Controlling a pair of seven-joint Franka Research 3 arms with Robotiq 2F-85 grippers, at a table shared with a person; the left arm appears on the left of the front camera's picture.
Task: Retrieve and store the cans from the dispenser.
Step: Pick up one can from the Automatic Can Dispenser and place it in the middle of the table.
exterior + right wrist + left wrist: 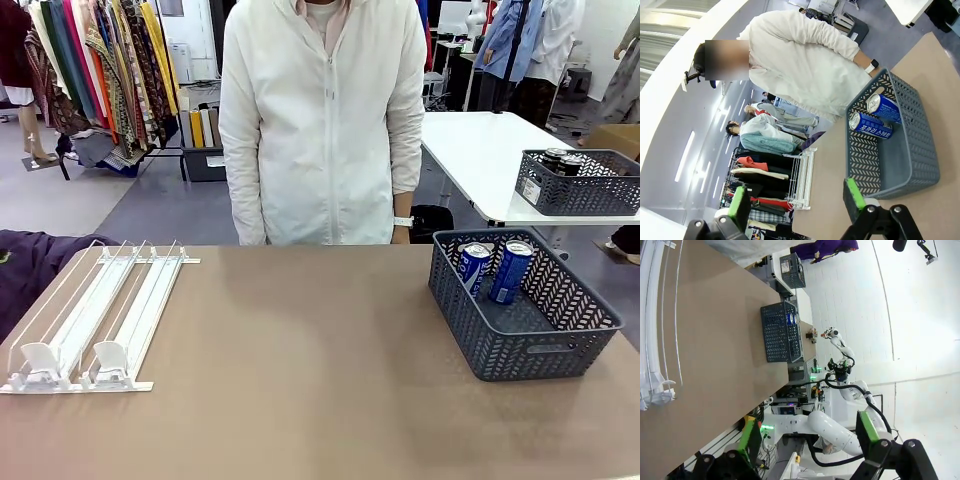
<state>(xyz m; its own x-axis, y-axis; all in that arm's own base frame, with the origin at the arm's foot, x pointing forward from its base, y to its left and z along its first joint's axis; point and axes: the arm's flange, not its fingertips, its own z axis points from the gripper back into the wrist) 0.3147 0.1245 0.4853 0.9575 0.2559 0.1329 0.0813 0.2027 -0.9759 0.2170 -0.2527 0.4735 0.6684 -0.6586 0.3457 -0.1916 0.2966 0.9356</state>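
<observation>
The front view looks level across the tabletop at a person on the far side, rack left, basket right. The left wrist view is rolled sideways, looking from high along the tabletop, past its tool, toward the basket. The right wrist view, tilted, sits near the basket, facing the person. All three share the basket.

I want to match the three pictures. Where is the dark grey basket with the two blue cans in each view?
Front view: the basket stands on the table's right side, two blue cans leaning inside.
Left wrist view: it sits at upper middle, by the table's far edge.
Right wrist view: it is on the right, cans lying near its top.
Shared landmark: the white dispenser, opposite the basket.
</observation>
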